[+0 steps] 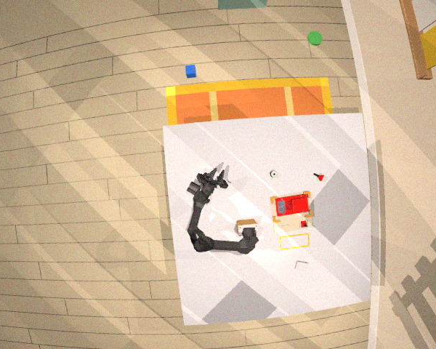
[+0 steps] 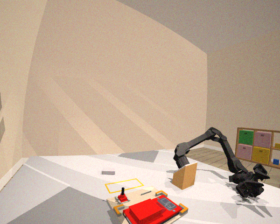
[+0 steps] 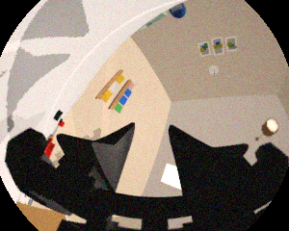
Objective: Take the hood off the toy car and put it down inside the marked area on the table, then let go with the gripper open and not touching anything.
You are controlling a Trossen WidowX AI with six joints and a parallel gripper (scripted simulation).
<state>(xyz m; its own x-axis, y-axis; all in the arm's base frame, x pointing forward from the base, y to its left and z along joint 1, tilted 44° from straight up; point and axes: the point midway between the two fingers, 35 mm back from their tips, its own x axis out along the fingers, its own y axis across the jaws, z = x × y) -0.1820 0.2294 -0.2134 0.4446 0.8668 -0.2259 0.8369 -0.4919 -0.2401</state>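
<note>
- Top view: the gripper point(image 1: 219, 173) hangs low over the table point(image 1: 248, 293), jaws about half apart with nothing between them. The car point(image 1: 290, 206) sits on a tan board point(image 1: 291, 224) well off to the jaws' side, its grey hood point(image 1: 281, 206) still in place. The yellow marked area point(image 1: 293, 241) lies just beyond the board, farther from the jaws than the car. A wooden block point(image 1: 245, 222) stands by the arm's base.
- Exterior view: the gripper point(image 2: 249, 190) points about level close to the table, well apart from the car point(image 2: 151, 209). The hood point(image 2: 167, 204) stays on the car; the marked area point(image 2: 123, 185) lies behind it.
- Wrist view: two dark fingers stand apart, only wall and ceiling between them.
</note>
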